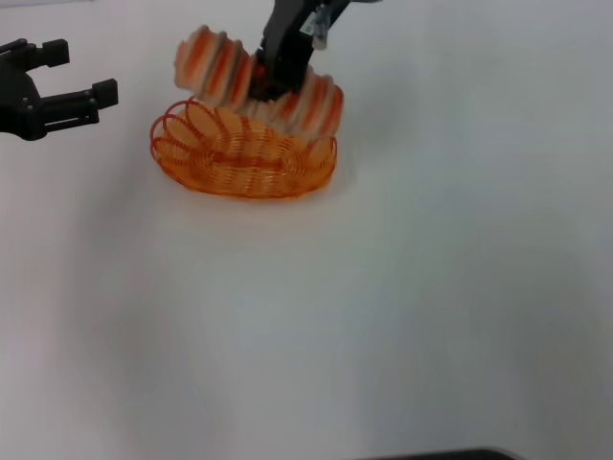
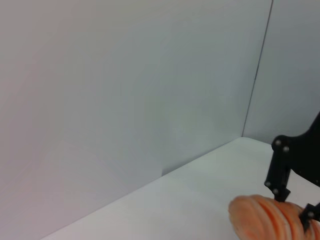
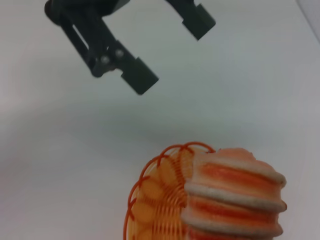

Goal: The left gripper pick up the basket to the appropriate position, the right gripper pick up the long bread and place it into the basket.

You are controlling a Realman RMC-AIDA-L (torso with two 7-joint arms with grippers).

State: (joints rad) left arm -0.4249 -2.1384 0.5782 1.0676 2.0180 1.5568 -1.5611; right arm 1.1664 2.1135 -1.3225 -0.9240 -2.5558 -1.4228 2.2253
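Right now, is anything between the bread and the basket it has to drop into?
Nothing visible. The right gripper holds the long bread tilted just above the basket, whose inside looks bare. The left gripper hangs open, off to the side.

The table (image 1: pixel 383 316) was plain white and softly lit. Behind it stood pale grey walls (image 2: pixel 125 75) that met at a corner.

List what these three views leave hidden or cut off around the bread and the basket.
- Right gripper: head view, its fingertips are buried against the long bread; the arm is cut off by the top edge.
- Basket: right wrist view, only one end shows; the bread and the bottom edge hide the rest.
- Bread: left wrist view, cut off at the bottom edge.
- Left gripper: head view, open beside the basket; its arm runs off the left edge.
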